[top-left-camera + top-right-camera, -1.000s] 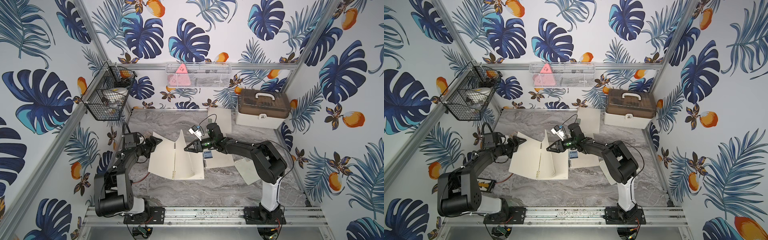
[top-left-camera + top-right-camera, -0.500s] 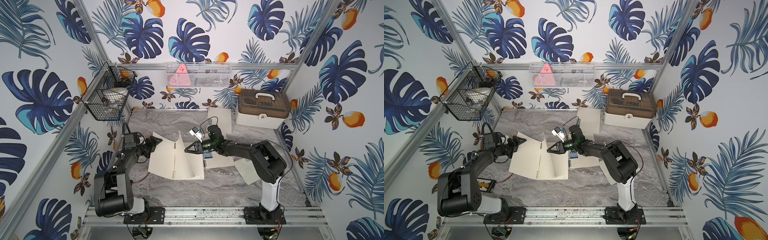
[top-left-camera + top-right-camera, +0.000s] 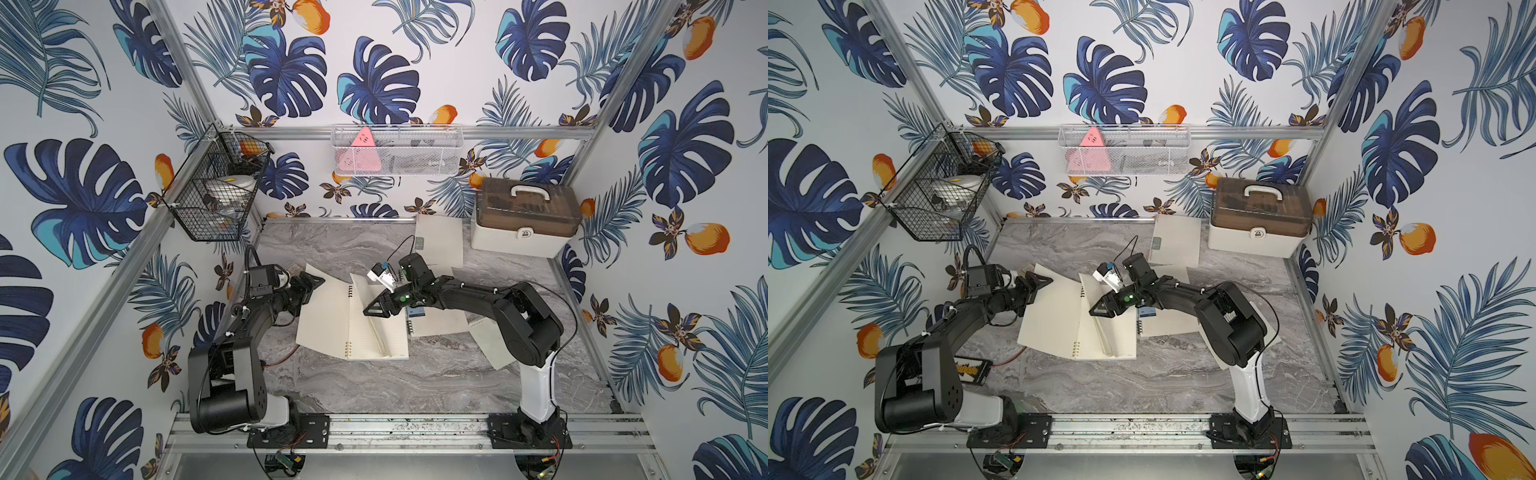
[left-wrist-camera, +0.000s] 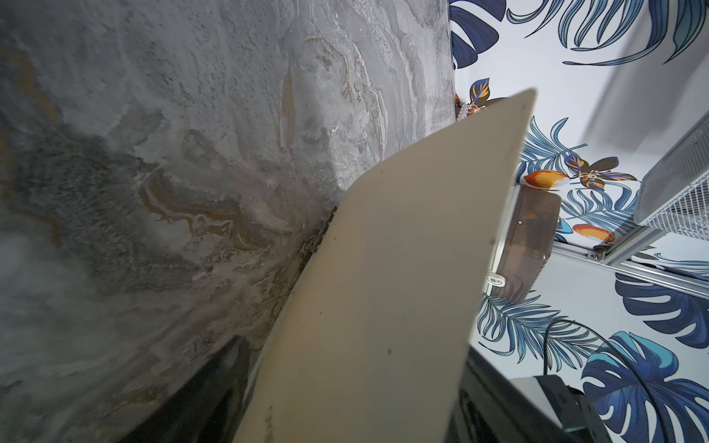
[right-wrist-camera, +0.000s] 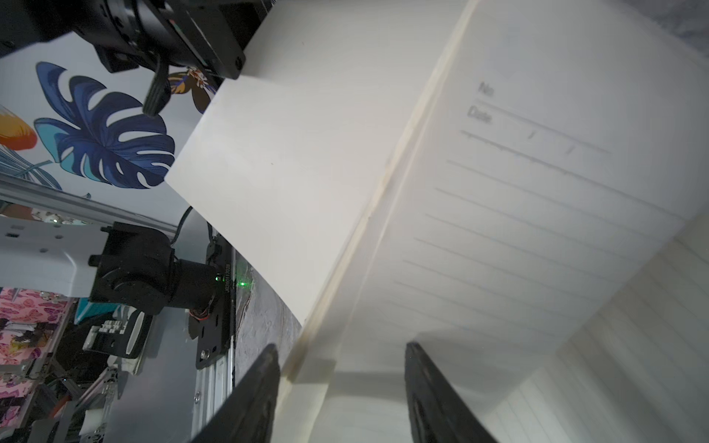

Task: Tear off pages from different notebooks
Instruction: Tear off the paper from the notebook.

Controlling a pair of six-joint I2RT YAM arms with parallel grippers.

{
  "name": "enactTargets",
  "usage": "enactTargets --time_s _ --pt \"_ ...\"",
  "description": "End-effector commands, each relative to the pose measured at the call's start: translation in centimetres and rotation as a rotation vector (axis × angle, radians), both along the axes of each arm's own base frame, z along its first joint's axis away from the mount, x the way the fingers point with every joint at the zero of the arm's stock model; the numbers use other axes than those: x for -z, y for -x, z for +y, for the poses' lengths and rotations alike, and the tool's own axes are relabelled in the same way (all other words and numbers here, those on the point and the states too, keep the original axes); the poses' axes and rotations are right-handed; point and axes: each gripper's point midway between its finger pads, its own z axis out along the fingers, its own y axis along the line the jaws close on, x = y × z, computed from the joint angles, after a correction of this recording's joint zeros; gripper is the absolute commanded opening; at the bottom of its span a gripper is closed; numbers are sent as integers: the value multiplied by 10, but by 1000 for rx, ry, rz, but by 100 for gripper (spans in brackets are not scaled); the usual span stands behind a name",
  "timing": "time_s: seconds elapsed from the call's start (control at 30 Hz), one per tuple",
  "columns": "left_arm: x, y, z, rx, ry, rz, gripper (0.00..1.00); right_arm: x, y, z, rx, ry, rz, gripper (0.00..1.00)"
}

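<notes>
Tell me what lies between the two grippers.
The open notebook: its cover and wire spiral, from left gripper to right gripper; both top views show it.

Left pincer (image 3: 311, 284) wide; right pincer (image 3: 374, 309) parted.

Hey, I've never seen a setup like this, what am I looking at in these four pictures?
Two black robot arms stand at a marble-patterned table. Two pictures look down from above, nearly identical; two come from cameras on the arms' wrists. An open notebook lies in the middle, a closed notebook, a loose page and a lidded box farther off. The left gripper straddles the opened cover, fingers apart. The right gripper has its fingers apart around a lifted page. Nothing looks pinched.
</notes>
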Motion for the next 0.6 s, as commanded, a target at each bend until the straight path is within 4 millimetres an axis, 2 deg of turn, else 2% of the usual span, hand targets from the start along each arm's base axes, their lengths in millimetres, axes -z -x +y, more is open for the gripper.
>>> enactTargets --time_s 0.0,0.17,0.27,0.5,0.53,0.57 --pt "-4 -3 1 -1 3 -19 83 29 1 -10 17 124 -1 55" --pt "-3 -2 1 -3 1 -14 84 47 -2 -17 58 290 -68 55" --pt "-3 -3 1 -2 1 -17 83 49 -3 -21 81 364 -125 56" --pt "-2 -2 1 -3 2 -13 84 48 -4 -26 128 478 -205 64" --pt "-2 -2 0 -2 4 -12 84 34 -4 -24 139 477 -241 66" --pt "-2 -2 0 -1 4 -13 84 33 -2 -23 141 499 -261 67"
